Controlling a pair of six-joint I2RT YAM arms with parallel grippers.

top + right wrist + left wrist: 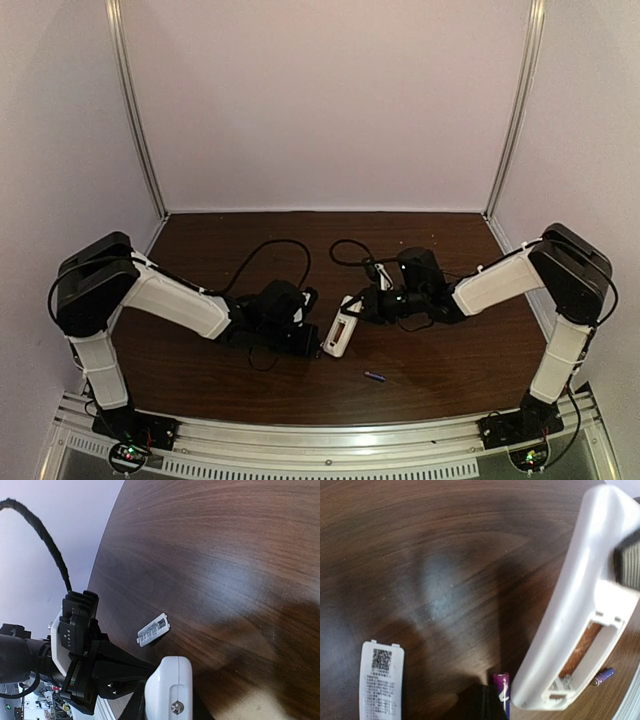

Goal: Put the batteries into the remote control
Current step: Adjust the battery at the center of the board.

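The remote control [340, 326] is a slim white bar lifted at mid-table, with its open reddish compartment [580, 650] showing in the left wrist view. My right gripper [364, 303] is shut on one end of the remote control [170, 687]; one of its dark pads [627, 560] presses the bar's side. My left gripper [313, 340] is shut beside a purple battery [501, 689], which stands just beside the compartment end of the remote control [570, 625]. A second battery [374, 376] lies loose on the table, also seen past the remote as a small purple cylinder [603, 676].
The plain white cover piece [381, 682] with a printed label lies flat on the brown table, left of the remote; the same cover piece [153, 629] shows in the right wrist view beside the left arm [75, 655]. Black cables [270, 250] loop behind both wrists.
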